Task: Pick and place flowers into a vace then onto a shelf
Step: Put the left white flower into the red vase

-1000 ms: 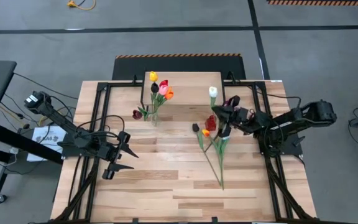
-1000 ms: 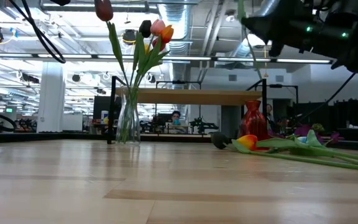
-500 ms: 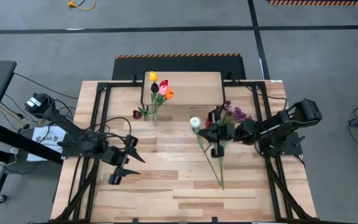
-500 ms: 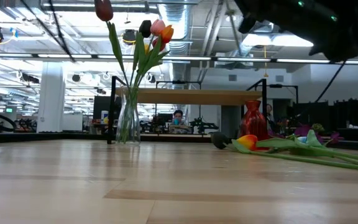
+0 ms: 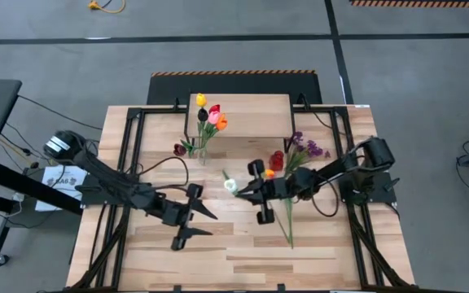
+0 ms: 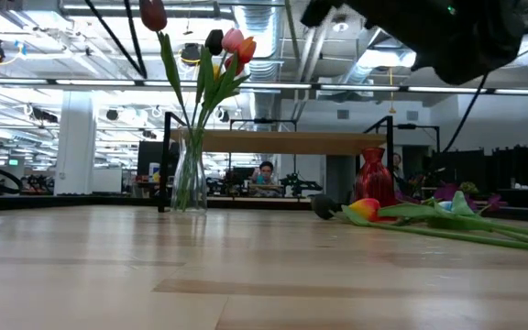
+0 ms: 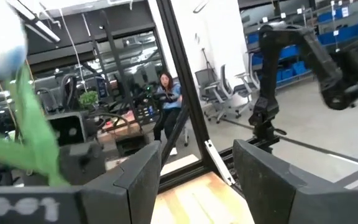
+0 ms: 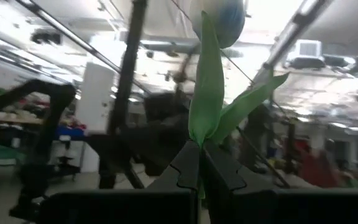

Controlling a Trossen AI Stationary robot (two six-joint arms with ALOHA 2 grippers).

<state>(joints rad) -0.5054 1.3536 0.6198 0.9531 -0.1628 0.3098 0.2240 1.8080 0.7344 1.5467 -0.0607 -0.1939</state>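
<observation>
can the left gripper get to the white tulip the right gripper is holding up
Probably yes. The left gripper, open, sits near mid-table, and the white tulip in the right gripper is held toward it with bare tabletop between. The vase stands off to the side.

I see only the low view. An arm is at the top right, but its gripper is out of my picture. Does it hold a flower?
Observer: Yes. The right gripper is shut on the stem of a white tulip, above the table's middle.
Operator: And the left arm? I see only cables.
Observer: The left gripper is open and empty, over the near middle of the table, close to the tulip.
Operator: Is the shelf bare? I see only its edge.
Observer: From above, the shelf has nothing standing on it. The vase stands on the table at its front left corner.
</observation>
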